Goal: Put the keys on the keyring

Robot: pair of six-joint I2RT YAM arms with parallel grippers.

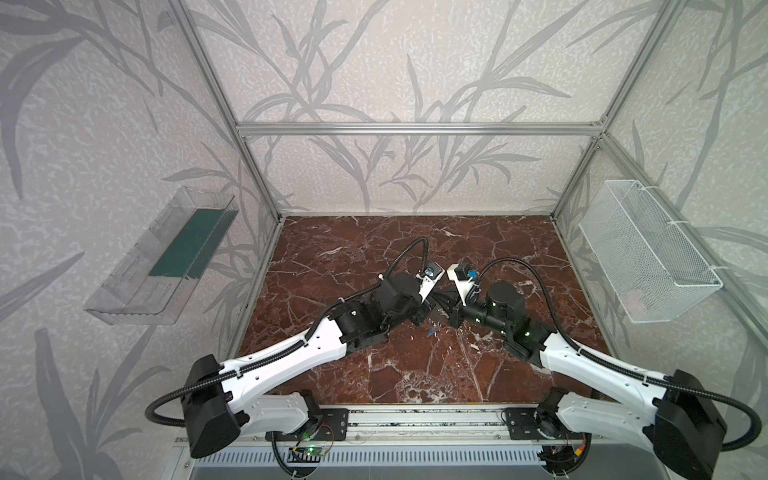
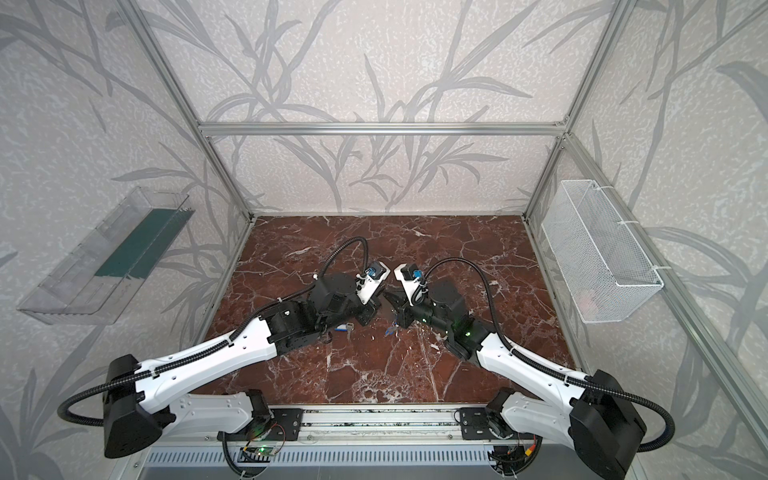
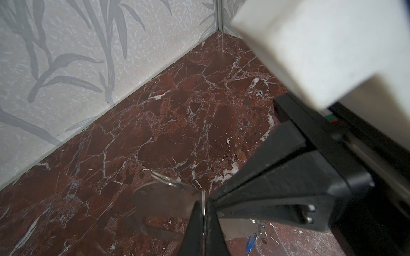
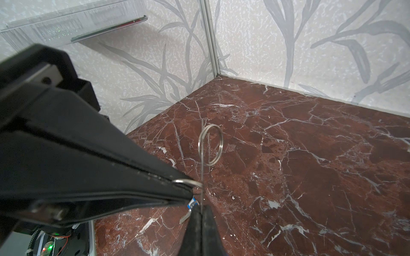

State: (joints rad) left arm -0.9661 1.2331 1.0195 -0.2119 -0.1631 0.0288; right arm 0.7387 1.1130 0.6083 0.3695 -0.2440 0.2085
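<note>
Keyring [image 3: 159,199]: raised off the counter [image 1: 415,374], pinched at its rim in my right tool [image 4: 199,208], flat face turned toward my left tool [image 3: 203,206], which is nipped shut on a small ring [image 4: 187,182] touching that rim; two loose keys [image 2: 345,328] lie below

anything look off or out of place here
Nothing damaged or spilled. One blue-tagged key lies loose on the table under the left arm, off the keyring that the right fingers hold.
</note>
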